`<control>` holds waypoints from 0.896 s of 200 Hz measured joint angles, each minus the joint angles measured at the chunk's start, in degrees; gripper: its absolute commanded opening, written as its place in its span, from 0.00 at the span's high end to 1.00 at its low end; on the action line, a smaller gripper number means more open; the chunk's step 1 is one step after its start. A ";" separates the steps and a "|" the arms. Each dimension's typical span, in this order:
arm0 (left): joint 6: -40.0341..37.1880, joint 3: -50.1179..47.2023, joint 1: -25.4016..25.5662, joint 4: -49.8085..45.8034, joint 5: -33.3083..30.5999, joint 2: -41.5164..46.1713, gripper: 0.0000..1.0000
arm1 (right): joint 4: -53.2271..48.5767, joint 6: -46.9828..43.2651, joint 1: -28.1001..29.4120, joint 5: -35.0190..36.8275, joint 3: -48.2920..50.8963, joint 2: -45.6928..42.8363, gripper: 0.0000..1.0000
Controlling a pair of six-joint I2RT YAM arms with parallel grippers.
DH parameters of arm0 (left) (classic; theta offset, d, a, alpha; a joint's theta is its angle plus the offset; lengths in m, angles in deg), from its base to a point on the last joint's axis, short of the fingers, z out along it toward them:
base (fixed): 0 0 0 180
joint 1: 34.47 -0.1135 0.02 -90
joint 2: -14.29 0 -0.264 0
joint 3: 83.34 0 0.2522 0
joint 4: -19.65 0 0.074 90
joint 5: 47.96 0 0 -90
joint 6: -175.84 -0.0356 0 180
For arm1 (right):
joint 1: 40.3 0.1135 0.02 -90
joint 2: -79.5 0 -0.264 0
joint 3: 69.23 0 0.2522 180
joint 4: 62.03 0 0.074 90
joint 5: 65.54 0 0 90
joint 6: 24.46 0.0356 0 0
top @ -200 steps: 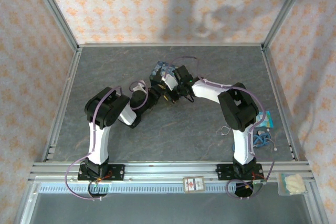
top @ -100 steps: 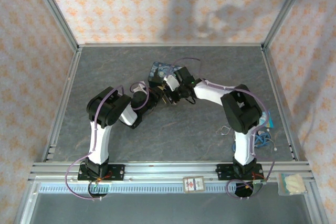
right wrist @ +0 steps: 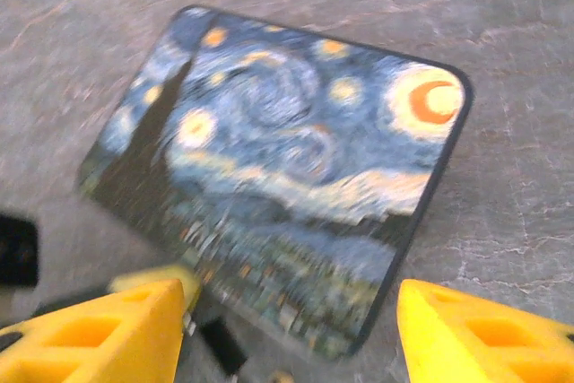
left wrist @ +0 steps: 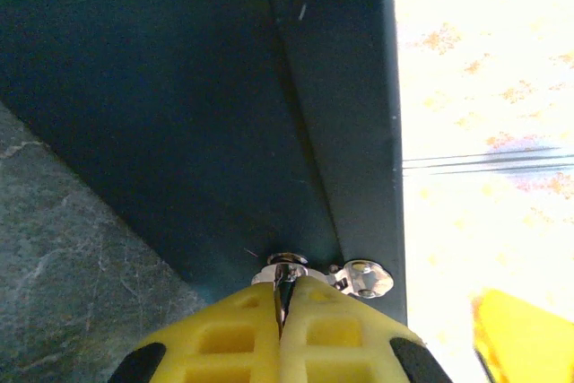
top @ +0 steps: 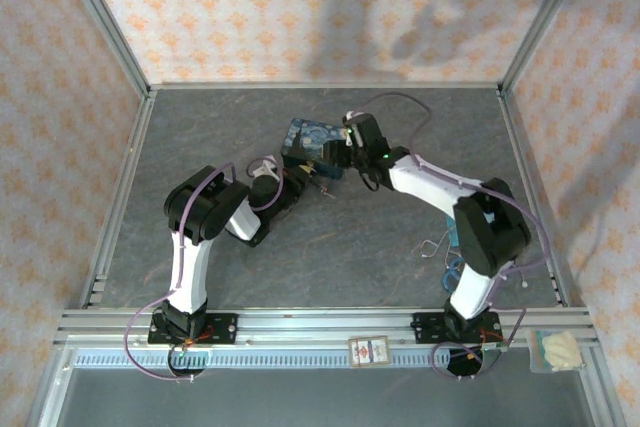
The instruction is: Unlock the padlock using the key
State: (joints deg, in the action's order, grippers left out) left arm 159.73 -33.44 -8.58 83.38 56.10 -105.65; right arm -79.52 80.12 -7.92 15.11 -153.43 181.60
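Yellow fingers (left wrist: pixel 334 313) of the left claw (left wrist: pixel 283 284) are squeezed shut on a thin silver key (left wrist: pixel 284 268), right against the dark side of the painted box (left wrist: pixel 179 114). The shiny little padlock (left wrist: pixel 363 277) sits just beside it. The right claw (right wrist: pixel 291 311) hangs wide open over the box lid. The box sits near the middle of the grey table (top: pixel 200 147), toward the far edge.

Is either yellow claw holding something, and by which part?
The left gripper pinches a tiny silvery metal piece by its near end, beside the box; key or padlock, I cannot tell. The right gripper is open, holding nothing.
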 measured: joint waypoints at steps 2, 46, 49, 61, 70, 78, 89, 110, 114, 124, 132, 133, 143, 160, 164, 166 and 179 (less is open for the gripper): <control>0.00 -0.04 0.00 0.00 -0.02 0.02 1.00 | 0.15 0.66 -0.13 0.13 -0.33 0.57 0.37; 0.00 -0.22 0.02 0.02 -0.66 0.20 1.00 | 2.78 9.55 -1.84 2.14 -3.08 8.48 0.37; 0.00 -0.22 0.02 0.00 -0.70 0.22 1.00 | 2.93 10.03 -1.84 2.14 -3.08 8.70 0.37; -0.04 -0.22 0.00 -0.13 -1.07 0.33 1.00 | 3.78 11.78 -1.79 2.08 -3.08 9.40 0.37; -0.20 -0.24 0.00 -0.11 -1.31 0.35 1.00 | 4.55 12.98 -1.79 2.08 -3.06 9.62 0.38; -0.22 -0.26 0.00 -0.13 -1.53 0.35 1.00 | 5.27 14.19 -1.79 2.10 -3.04 9.75 0.38; -0.20 -0.35 0.02 -0.11 -1.88 0.37 1.00 | 6.19 15.61 -1.79 2.12 -2.78 9.86 0.38; 0.04 -0.72 0.26 -0.09 -3.21 0.55 1.00 | 8.44 18.34 -1.88 2.10 -0.96 9.88 0.38; 0.15 -0.74 0.33 -0.07 -3.69 0.57 1.00 | 9.14 18.86 -1.95 2.12 -0.52 9.86 0.38; 0.44 -0.87 0.44 -0.02 -4.57 0.68 1.00 | 10.56 19.98 -1.95 2.12 0.26 9.81 0.38; 0.90 -1.16 0.44 0.13 -5.51 0.79 1.00 | 11.37 20.61 -1.95 2.08 0.79 9.73 0.38; 0.96 -1.18 0.44 0.15 -5.60 0.81 1.00 | 11.43 20.63 -1.95 2.10 0.83 9.70 0.38; 1.40 -1.62 0.57 0.37 -6.86 1.03 1.00 | 12.31 21.31 -1.88 2.05 1.38 9.62 0.38; 2.43 -2.16 0.76 0.76 -9.03 1.27 1.00 | 13.20 22.12 -1.77 1.81 2.01 9.49 0.39; 2.73 -2.21 0.76 0.83 -9.40 1.27 1.00 | 13.42 22.29 -1.77 1.79 2.16 9.46 0.39; 2.82 -2.23 0.76 0.85 -9.70 1.27 1.00 | 13.46 22.34 -1.77 1.79 2.21 9.46 0.39; 3.76 -2.23 0.74 1.16 -11.43 1.27 1.00 | 14.10 22.95 -1.77 1.66 2.73 9.33 0.39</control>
State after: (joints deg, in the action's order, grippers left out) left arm 163.49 -35.67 -7.84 84.54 44.67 -104.38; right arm -65.42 103.07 -9.69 16.77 -150.69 190.94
